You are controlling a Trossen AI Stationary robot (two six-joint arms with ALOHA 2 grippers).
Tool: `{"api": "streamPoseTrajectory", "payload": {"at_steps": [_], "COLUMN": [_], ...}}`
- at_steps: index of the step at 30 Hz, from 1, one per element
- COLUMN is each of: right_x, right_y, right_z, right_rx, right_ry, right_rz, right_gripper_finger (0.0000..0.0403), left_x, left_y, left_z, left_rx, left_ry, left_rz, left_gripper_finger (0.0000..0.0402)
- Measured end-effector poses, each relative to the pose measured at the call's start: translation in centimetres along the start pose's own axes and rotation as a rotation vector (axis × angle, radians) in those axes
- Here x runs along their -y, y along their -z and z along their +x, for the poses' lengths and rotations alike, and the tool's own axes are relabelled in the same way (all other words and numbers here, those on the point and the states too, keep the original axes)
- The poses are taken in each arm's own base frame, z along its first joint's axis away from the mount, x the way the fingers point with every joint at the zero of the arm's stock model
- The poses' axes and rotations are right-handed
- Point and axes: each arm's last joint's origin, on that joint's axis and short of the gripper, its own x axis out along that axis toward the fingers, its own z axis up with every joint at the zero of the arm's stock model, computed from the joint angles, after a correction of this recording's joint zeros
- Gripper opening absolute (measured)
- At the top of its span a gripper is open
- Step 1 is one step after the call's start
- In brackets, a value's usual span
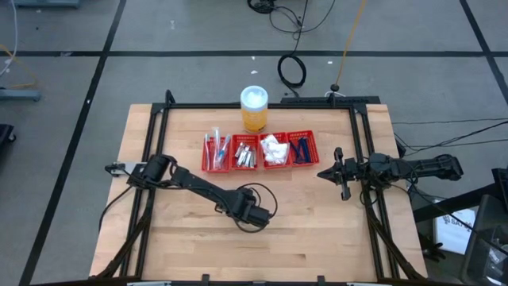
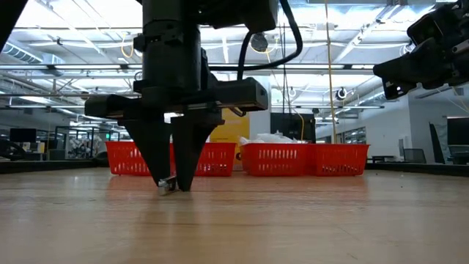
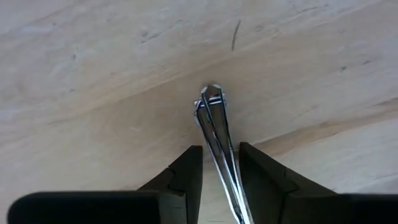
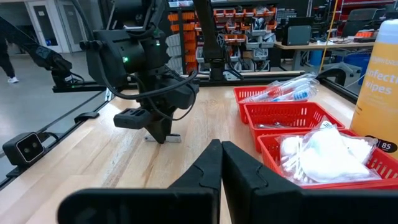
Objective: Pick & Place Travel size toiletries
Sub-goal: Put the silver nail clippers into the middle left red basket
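A thin silvery toiletry item point(image 3: 213, 109) lies on the bare wood near the table's middle, and my left gripper point(image 3: 221, 149) stands over it, part open around it; it shows as a small glint point(image 2: 165, 185) at the fingertips in the low view. The left gripper point(image 1: 255, 218) is in front of the red tray point(image 1: 260, 151). From left to right the tray holds wrapped sticks point(image 1: 216, 151), silvery items point(image 1: 246, 152), white packets point(image 1: 275, 148) and dark blue razors point(image 1: 300, 149). My right gripper point(image 4: 221, 146) is shut and empty, and it waits above the table to the right of the tray point(image 1: 337, 173). My left gripper has the silvery item between its two parted fingers, which lie along its long sides point(image 3: 219, 155). The fingers point(image 2: 183, 172) come from above and point down at the table. The item lies on the wood, and its free end point(image 3: 211, 93) sticks out beyond the fingertips.
An orange jar with a white lid point(image 1: 254, 107) stands just behind the tray. A black frame rail point(image 1: 262, 105) runs along the table's far edge and down both sides. Bare wood lies in front of the tray and around the left gripper.
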Motion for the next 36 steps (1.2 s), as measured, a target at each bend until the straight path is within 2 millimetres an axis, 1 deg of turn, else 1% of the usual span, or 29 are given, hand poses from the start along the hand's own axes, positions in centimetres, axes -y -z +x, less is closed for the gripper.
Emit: {"api": "streamPoseTrajectory", "payload": {"at_steps": [2, 7, 13, 17, 20, 23, 24, 26, 30, 32, 33, 36], "right_x": [0.0, 0.0, 0.0, 0.0, 0.0, 0.0, 0.0, 0.0, 0.0, 0.0, 0.0, 0.0], "right_y": [0.0, 0.0, 0.0, 0.0, 0.0, 0.1, 0.1, 0.1, 0.1, 0.0, 0.0, -0.2], "right_z": [0.0, 0.0, 0.0, 0.0, 0.0, 0.0, 0.0, 0.0, 0.0, 0.0, 0.0, 0.1], "right_rx": [0.0, -0.001, -0.002, -0.002, -0.004, -0.006, -0.006, -0.006, -0.006, 0.011, 0.018, 0.046], "right_ry": [0.0, 0.0, 0.0, 0.0, 0.0, 0.0, 0.0, 0.0, 0.0, -0.001, -0.002, -0.002], "right_rz": [0.0, 0.0, 0.0, 0.0, 0.0, 0.0, 0.0, 0.0, 0.0, 0.0, 0.0, -0.002], "right_gripper_finger": [0.0, 0.0, 0.0, 0.0, 0.0, 0.0, 0.0, 0.0, 0.0, 0.0, 0.0, 0.0], "left_x": [-0.1, -0.1, 0.0, 0.3, 0.5, 0.5, 0.5, 0.5, 0.1, -0.1, -0.2, -0.8], "left_y": [0.0, 0.1, 0.3, 0.2, 0.1, -0.1, -0.1, -0.2, -0.4, -0.3, -0.3, -0.6], "left_z": [0.3, 0.4, 0.5, 0.6, 0.6, 0.4, 0.3, 0.2, -0.8, -1.8, -2.7, -6.3], "left_rx": [0.0, 0.006, 0.059, 0.084, 0.084, 0.078, 0.078, 0.081, 0.123, 0.189, 0.227, 0.349], "left_ry": [0.001, -0.001, 0.001, 0.029, 0.043, 0.051, 0.054, 0.055, 0.059, 0.064, 0.081, 0.152], "left_rz": [0.034, 0.198, 0.186, 0.222, 0.251, 0.274, 0.285, 0.3, 0.366, 0.388, 0.398, 0.418], "left_gripper_finger": [0.0106, 0.0106, 0.0106, 0.0103, 0.0076, 0.0025, 0.0015, 0.0014, 0.0008, 0.0007, 0.0008, 0.0006]}}
